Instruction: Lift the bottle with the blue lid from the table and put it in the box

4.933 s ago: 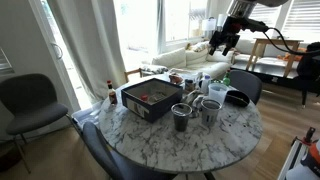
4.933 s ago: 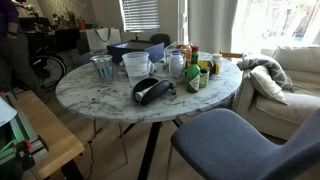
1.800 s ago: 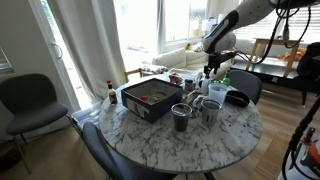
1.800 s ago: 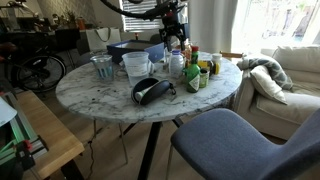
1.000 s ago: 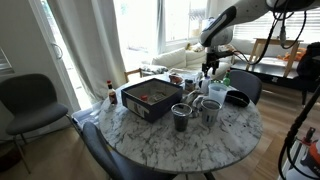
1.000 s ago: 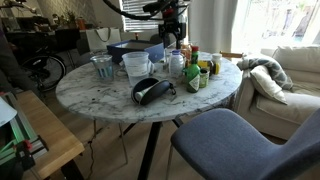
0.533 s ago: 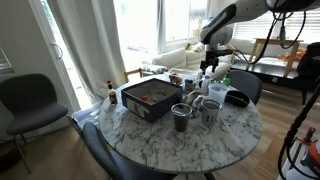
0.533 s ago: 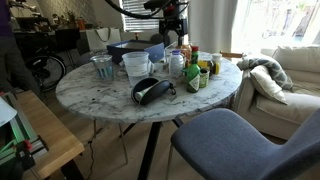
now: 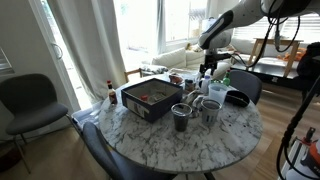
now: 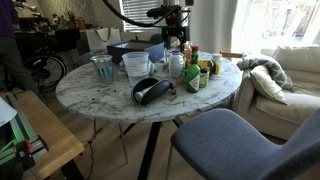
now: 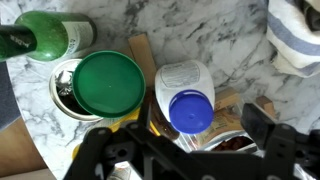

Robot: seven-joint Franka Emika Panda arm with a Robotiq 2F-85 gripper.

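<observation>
Printed labels on the white bottle and the green bottle.

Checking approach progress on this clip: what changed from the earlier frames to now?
The arm swung down from high off to the side; its gripper now hangs open over the bottle with the blue lid. Nothing grasped yet. Bottle, box and clear cups sit where they were.

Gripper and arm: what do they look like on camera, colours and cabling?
The gripper is black, with two blocky matte fingers in the wrist view. In an exterior view the arm has white rounded links with dark joints, and black cables hang beside it.
</observation>
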